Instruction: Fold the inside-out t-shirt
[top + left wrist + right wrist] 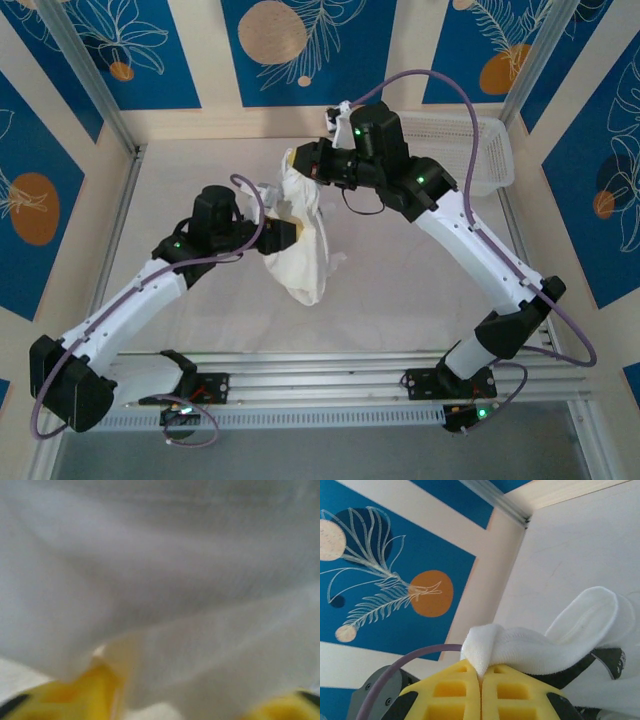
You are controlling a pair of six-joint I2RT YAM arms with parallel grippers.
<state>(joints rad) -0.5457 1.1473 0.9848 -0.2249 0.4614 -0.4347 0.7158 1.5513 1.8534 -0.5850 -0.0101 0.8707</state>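
The inside-out t-shirt hangs as a bunched white bundle above the middle of the table. My right gripper holds its top edge. In the right wrist view the yellow pads meet on a thick folded hem of the t-shirt, so my right gripper is shut on it. My left gripper pushes into the left side of the hanging cloth at mid height. In the left wrist view the white t-shirt lies close and blurred, and its yellow fingers stand apart with cloth sagging between them.
A white mesh basket stands at the back right of the table, behind the right arm. The pale table top is bounded by metal rails and blue patterned walls.
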